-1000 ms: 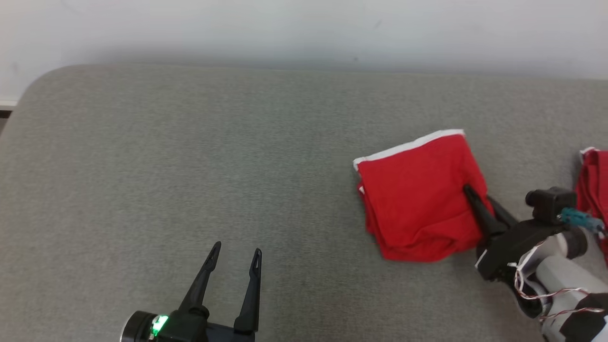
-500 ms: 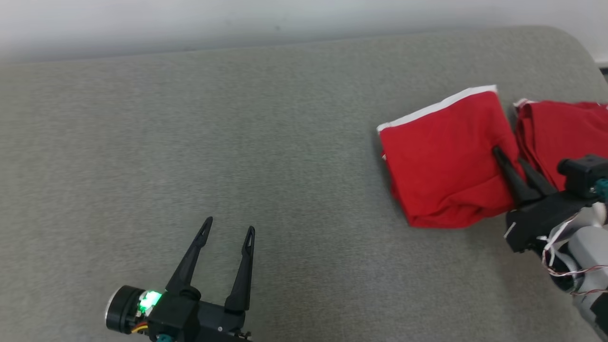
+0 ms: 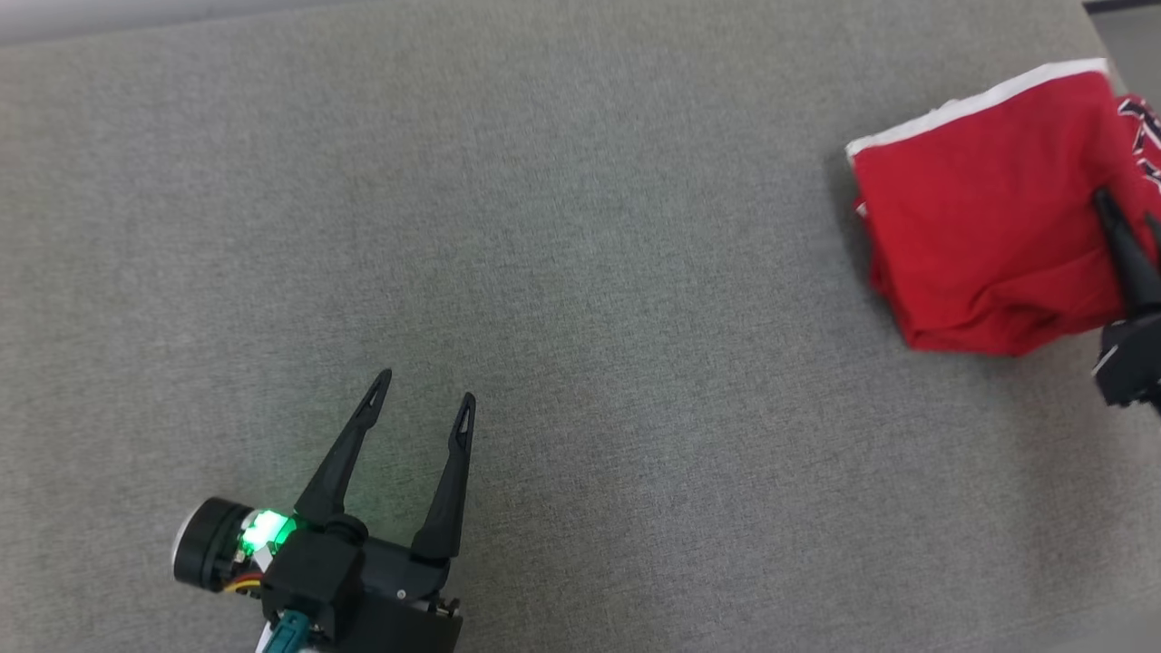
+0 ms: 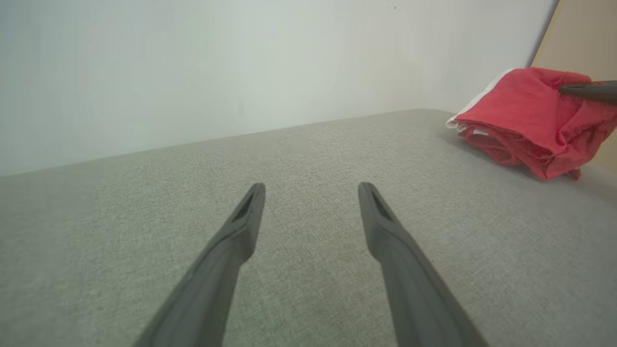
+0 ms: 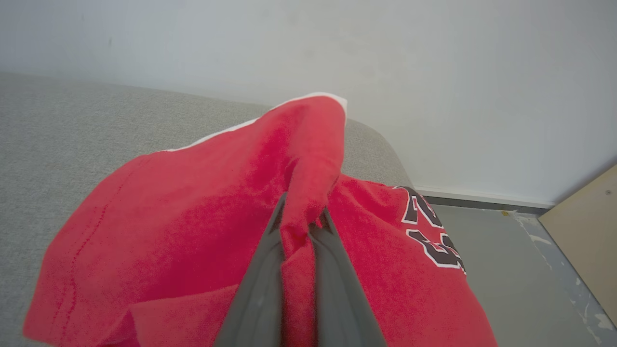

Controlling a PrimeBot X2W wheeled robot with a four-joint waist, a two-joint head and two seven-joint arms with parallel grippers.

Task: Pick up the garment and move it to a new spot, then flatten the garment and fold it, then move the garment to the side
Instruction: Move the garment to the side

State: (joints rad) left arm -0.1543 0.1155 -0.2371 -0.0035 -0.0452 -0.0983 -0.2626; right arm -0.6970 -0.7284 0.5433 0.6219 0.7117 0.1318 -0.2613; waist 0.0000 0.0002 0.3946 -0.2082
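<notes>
The garment (image 3: 984, 209) is a folded red jersey with a white edge, lying at the far right of the grey surface; it also appears as a red bundle (image 4: 525, 120) at the right of the left wrist view. My right gripper (image 3: 1127, 218) is shut on a fold of the garment (image 5: 193, 231), the cloth pinched between its two fingers (image 5: 262, 284). A second red piece with black and white lettering (image 5: 429, 231) lies just beyond it. My left gripper (image 3: 424, 399) stands open over bare fabric at the lower left, nothing between its fingers (image 4: 241, 231).
The grey upholstered surface (image 3: 580, 272) stretches wide to the left of the garment. Its rounded right end meets a pale wall (image 5: 434, 72) and grey floor (image 5: 511, 270). A tan board (image 5: 588, 231) leans at the far right.
The head camera has swung, so the whole picture shifts. The right gripper keeps its hold on the garment, now beside the second red piece. The left gripper stays open.
</notes>
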